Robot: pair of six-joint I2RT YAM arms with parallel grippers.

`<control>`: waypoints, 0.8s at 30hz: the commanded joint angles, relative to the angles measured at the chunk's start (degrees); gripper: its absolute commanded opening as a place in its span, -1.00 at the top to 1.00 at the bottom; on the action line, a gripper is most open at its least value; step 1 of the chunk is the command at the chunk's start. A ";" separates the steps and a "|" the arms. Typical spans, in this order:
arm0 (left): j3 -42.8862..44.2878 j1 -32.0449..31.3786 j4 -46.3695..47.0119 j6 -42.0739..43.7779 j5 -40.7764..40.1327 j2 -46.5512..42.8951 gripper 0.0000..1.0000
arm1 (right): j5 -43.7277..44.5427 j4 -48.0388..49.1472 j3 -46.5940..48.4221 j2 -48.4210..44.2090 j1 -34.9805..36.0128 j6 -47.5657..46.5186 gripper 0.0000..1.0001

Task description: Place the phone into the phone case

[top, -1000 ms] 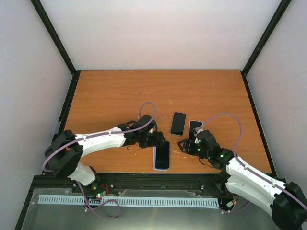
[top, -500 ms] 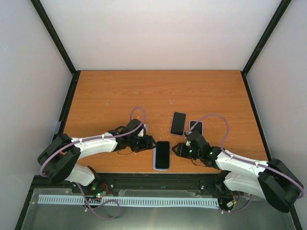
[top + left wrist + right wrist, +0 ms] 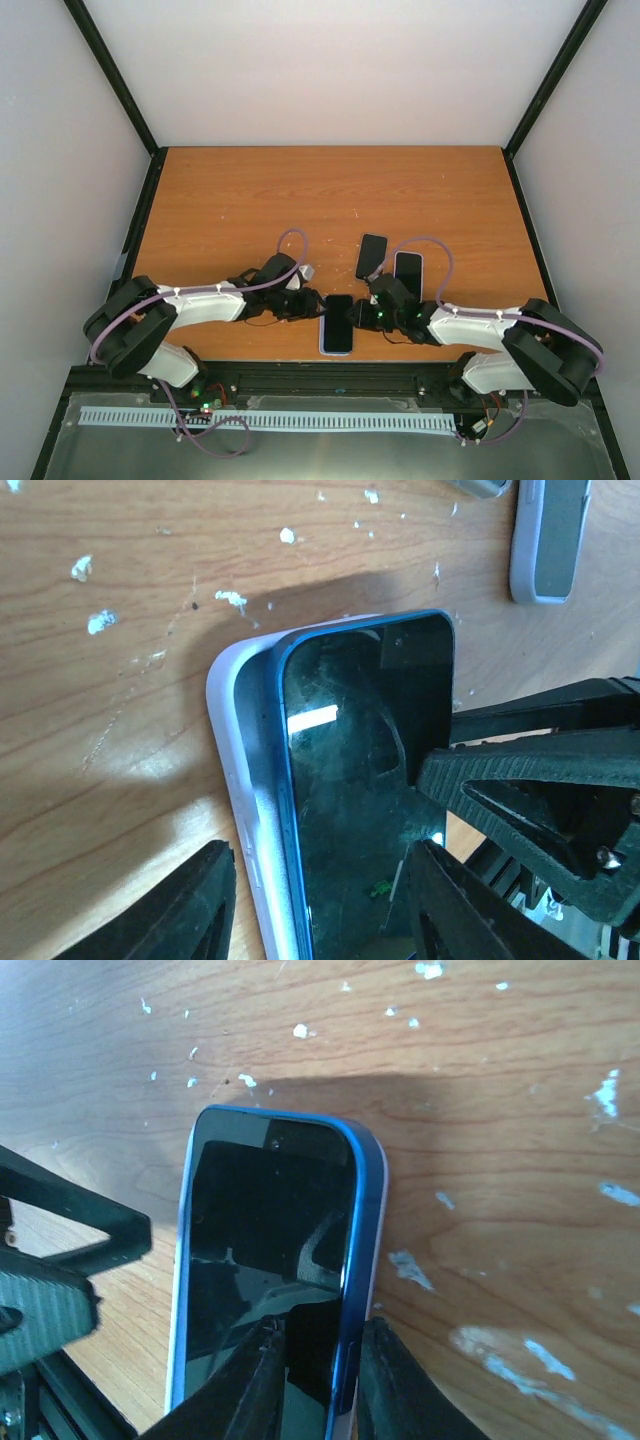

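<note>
The blue phone [image 3: 338,322] lies screen up in the white case [image 3: 337,353] near the table's front edge. In the left wrist view the phone [image 3: 360,780] sits crooked, its left side raised above the case wall [image 3: 235,780]. My left gripper [image 3: 312,306] is open, its jaws straddling phone and case [image 3: 325,920]. My right gripper [image 3: 362,316] comes from the right, slightly open. Its jaws [image 3: 312,1385] straddle the phone's right edge [image 3: 270,1220], one finger over the screen, the other beside the case. Its black fingers [image 3: 520,770] also show in the left wrist view.
A black phone [image 3: 371,256] and a second phone in a pale case [image 3: 407,272] lie just behind my right gripper; the cased one shows in the left wrist view [image 3: 548,540]. The table's front edge [image 3: 340,362] is right below the phone. White specks dot the wood.
My right gripper moved left from beside the far-right phone to the blue phone's right edge. My left gripper shifted slightly along the phone's left side. The phone stayed put.
</note>
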 commanded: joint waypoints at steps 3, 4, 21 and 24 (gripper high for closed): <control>-1.10 0.32 3.33 2.57 0.94 1.54 0.04 | 1.36 3.10 2.70 2.77 3.35 2.71 0.61; -1.25 0.33 3.40 2.69 0.62 1.65 0.06 | 1.86 3.16 3.13 3.10 3.96 3.03 0.63; -2.99 0.33 -2.21 1.95 -1.48 -2.65 -0.09 | 10.23 0.87 3.35 1.89 8.45 9.75 0.62; -4.53 0.33 -2.10 1.45 0.04 -3.96 -0.09 | 9.62 -2.21 3.10 -0.42 8.48 9.06 0.47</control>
